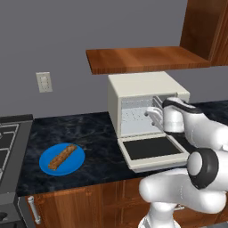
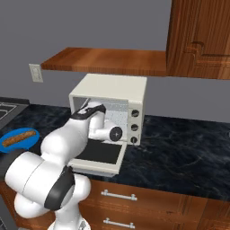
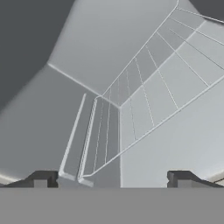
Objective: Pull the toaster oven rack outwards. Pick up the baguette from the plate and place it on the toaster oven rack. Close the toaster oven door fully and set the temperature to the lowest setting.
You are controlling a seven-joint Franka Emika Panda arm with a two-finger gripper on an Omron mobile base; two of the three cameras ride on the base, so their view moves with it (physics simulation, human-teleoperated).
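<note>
Toaster oven [image 1: 133, 91] stood cream-white and boxy on the dark marbled worktop [image 1: 89, 133] in the left base view, its door [image 1: 151, 149] folded down flat toward the worktop's front edge, dark glass facing up, and the pale cavity open behind it. The gripper [image 1: 151, 113] reached into the cavity mouth at its right side, with the white arm crossing above the right part of the door. Well to the left, the blue plate [image 1: 61, 159] lay near the front edge with the brown baguette [image 1: 62, 156] lying diagonally on it; bare worktop separated plate and oven, and a stove sat at the far left. A wooden shelf [image 1: 142, 59] hung close over the oven's top. In the right base view, three round knobs [image 2: 134, 127] ran down the oven's right side, open worktop stretched to the right of them, and the arm's forearm hid much of the cavity and door. The plate [image 2: 18, 139] peeked out at the left edge behind the arm. In the hand view, the toaster oven rack [image 3: 148, 100] showed as a thin pale wire grid inside the grey cavity, and the fingers [image 3: 43, 179] stood spread wide apart, pinching nothing.
</note>
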